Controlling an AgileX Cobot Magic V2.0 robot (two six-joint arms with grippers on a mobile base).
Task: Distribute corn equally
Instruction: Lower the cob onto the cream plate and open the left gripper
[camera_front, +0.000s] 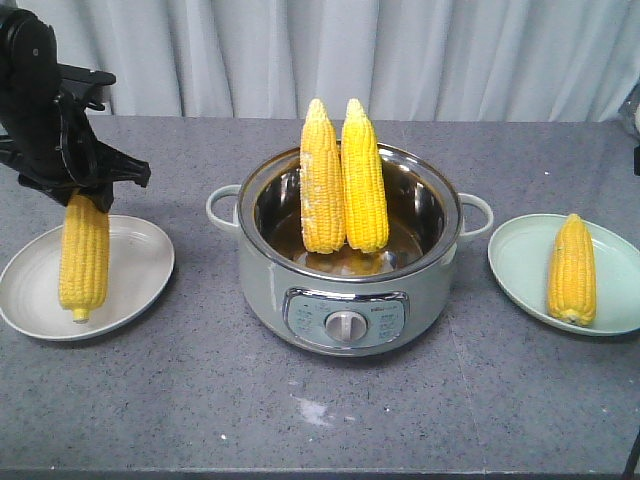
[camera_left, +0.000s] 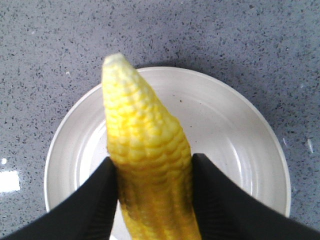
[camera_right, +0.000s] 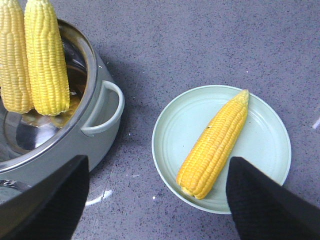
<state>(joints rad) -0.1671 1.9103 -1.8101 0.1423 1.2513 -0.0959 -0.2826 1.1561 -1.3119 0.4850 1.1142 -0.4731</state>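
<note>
Centrally, the round electric pot (camera_front: 345, 300) holds two cobs (camera_front: 323, 190) standing upright, side by side and touching. The green plate (camera_front: 520, 260) carries one cob (camera_front: 572, 272) lying flat; the right gripper (camera_right: 157, 165) hangs above it, jaws wide and empty. Over the white plate (camera_front: 140, 255) the left gripper (camera_left: 152, 162) clamps a fourth cob (camera_front: 84, 258), stem end down. Four cobs, two plates, one pot

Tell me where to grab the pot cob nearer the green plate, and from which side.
Grip that cob on its upper half, which stands clear above the pot rim. Come down from above, pinching front to back: its neighbour cob touches one flank, so a side-to-side pinch likely won't fit.
</note>
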